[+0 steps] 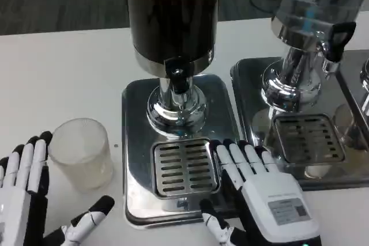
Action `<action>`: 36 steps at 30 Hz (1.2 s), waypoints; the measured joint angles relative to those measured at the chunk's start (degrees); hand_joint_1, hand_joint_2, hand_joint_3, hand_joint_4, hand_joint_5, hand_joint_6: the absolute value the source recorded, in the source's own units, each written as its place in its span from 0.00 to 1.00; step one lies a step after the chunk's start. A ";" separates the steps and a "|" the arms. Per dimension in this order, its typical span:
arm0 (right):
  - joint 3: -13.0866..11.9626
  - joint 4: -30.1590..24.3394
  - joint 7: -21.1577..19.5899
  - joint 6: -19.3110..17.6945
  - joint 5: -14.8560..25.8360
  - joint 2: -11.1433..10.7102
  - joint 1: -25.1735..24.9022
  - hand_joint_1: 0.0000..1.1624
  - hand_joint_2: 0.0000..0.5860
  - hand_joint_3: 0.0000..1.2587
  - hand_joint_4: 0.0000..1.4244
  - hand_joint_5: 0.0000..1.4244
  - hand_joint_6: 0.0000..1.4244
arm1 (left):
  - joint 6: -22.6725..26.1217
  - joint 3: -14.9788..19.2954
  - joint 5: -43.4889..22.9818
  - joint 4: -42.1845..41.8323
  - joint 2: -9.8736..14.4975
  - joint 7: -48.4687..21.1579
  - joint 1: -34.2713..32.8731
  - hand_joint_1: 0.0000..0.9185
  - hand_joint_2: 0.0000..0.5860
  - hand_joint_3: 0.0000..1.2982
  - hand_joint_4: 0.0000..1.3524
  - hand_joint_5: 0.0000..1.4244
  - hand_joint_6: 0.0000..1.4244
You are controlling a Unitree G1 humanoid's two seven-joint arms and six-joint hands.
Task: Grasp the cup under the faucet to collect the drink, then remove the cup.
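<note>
A frosted, translucent cup (81, 152) stands upright on the white table, left of the dispenser base. The dark drink dispenser (172, 15) has its black faucet (177, 74) above a slotted drip grate (184, 166); nothing stands on the grate. My left hand (29, 194) lies at the lower left, fingers spread and pointing away, just beside the cup and holding nothing. My right hand (262, 191) rests flat at the right edge of the grate, fingers extended, empty.
A second, clear dispenser (314, 4) with its own steel tray (253, 84) and grate stands to the right. The dark dispenser's steel base (135, 131) rises slightly above the table. Bare table lies to the far left.
</note>
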 measured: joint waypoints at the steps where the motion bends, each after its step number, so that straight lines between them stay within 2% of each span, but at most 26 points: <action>1: 0.02 0.00 0.00 0.13 -0.02 0.06 0.08 0.13 0.70 0.00 0.00 0.00 0.00 | -0.23 0.52 -0.18 0.00 0.01 0.03 -0.02 0.00 0.15 0.00 0.00 0.00 0.00; 5: 0.61 0.00 -0.13 0.81 -0.10 0.99 0.26 0.13 0.70 0.00 0.00 0.00 0.00 | -0.86 1.81 -1.39 0.35 0.20 0.37 -0.52 0.00 0.14 0.00 0.00 0.00 0.00; 9: 1.05 0.01 -0.39 1.64 -0.18 1.47 0.43 0.13 0.70 0.00 0.00 0.00 0.00 | -1.20 4.20 -3.69 2.94 1.13 0.37 -3.17 0.00 0.22 0.00 0.00 0.00 0.00; 11: 1.05 0.04 -0.41 1.80 -0.18 1.47 0.42 0.13 0.70 0.00 0.00 0.00 0.00 | -1.26 4.59 -4.33 3.83 1.22 0.15 -4.33 0.00 0.23 0.00 0.00 0.00 0.00; 14: 1.09 0.08 -0.42 1.89 -0.18 1.48 0.36 0.13 0.70 0.00 0.00 0.00 0.00 | -1.52 5.27 -6.94 5.08 2.08 -1.78 -6.76 0.00 0.26 0.00 0.00 0.01 0.07; 16: 1.13 0.21 -0.42 2.21 -0.18 1.52 0.29 0.13 0.70 0.00 0.00 0.00 0.00 | -1.79 5.39 -7.30 5.15 2.78 -1.78 -7.56 0.00 0.16 0.00 0.00 0.00 0.01; 18: 1.19 0.38 -0.44 2.33 -0.18 1.58 0.23 0.13 0.70 0.00 0.00 0.00 0.00 | -1.84 5.39 -7.21 5.67 3.54 -1.78 -8.41 0.00 0.04 0.00 0.00 0.00 0.00; 19: 1.29 0.39 -0.44 2.35 -0.17 1.70 0.15 0.13 0.70 0.00 0.00 0.00 0.00 | -1.84 5.36 -7.31 7.11 3.76 -1.80 -9.20 0.00 0.01 0.00 0.00 0.00 0.00; 28: 1.33 0.42 -0.53 3.32 -0.14 2.56 0.12 0.14 0.69 0.00 0.00 0.00 0.00 | -5.03 2.85 -12.47 18.81 4.18 -4.54 -13.91 0.00 0.00 0.00 0.00 0.00 0.00; 36: 1.33 0.42 -0.56 3.46 -0.06 2.80 0.18 0.15 0.69 0.00 0.00 0.00 0.00 | -8.72 2.51 -14.78 24.78 3.94 -3.77 -17.28 0.00 0.00 0.00 0.00 0.00 0.00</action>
